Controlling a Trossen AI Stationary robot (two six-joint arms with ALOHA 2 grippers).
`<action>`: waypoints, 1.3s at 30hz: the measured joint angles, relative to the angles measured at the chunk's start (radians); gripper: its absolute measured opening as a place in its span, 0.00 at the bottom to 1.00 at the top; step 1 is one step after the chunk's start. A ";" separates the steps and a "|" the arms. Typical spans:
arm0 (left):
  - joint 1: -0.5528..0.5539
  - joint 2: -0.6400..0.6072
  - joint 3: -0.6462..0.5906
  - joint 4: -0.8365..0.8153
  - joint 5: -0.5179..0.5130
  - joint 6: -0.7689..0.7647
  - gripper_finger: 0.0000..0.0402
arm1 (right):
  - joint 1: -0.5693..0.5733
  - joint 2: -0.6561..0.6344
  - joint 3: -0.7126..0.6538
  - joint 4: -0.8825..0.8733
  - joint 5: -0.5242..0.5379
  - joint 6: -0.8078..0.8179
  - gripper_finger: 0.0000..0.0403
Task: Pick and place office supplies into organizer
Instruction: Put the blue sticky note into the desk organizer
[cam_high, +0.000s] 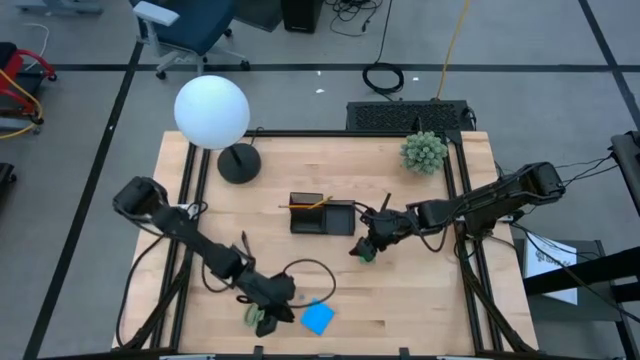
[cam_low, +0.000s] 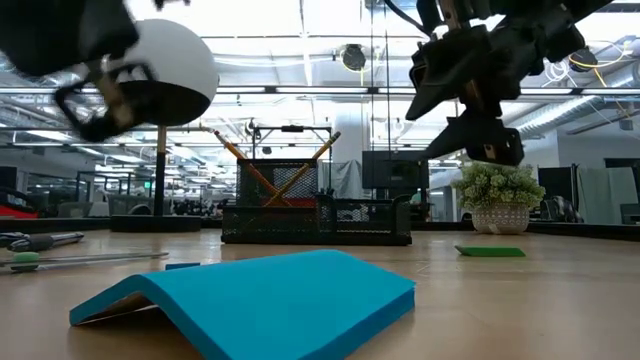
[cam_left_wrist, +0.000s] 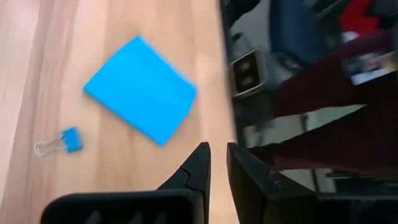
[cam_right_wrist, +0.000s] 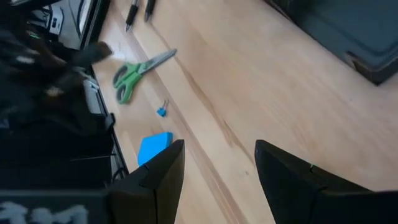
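Observation:
The black organizer (cam_high: 322, 216) stands mid-table with two orange-yellow pencils (cam_low: 255, 165) leaning in its taller back section. My right gripper (cam_right_wrist: 217, 165) hovers open just right of it, above the flat green eraser (cam_low: 490, 251) that lies on the wood. My left gripper (cam_left_wrist: 217, 163) hangs near the table's near edge beside the blue pad (cam_left_wrist: 140, 98), its fingers a narrow gap apart and holding nothing. The pad lies bent on the table. The green-handled scissors (cam_right_wrist: 140, 71) and two dark pens (cam_right_wrist: 134, 9) lie flat near the left arm.
A small blue binder clip (cam_left_wrist: 65, 142) lies near the pad. The lamp's black round base (cam_high: 238, 163) and white globe (cam_high: 211, 110) stand at the far left, and a green spiky plant (cam_high: 424, 152) sits at the far right. Bare wood shows right of the pad (cam_high: 420, 300).

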 joint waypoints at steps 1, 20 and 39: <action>-0.004 0.019 0.000 0.004 -0.011 -0.006 0.12 | -0.001 0.000 0.000 0.000 -0.001 -0.006 0.46; -0.042 0.241 0.192 0.005 0.018 0.137 0.12 | -0.001 0.000 0.000 -0.004 0.002 -0.013 0.46; -0.009 0.356 0.347 -0.230 -0.056 0.255 0.12 | 0.000 0.000 0.001 0.000 0.024 -0.006 0.46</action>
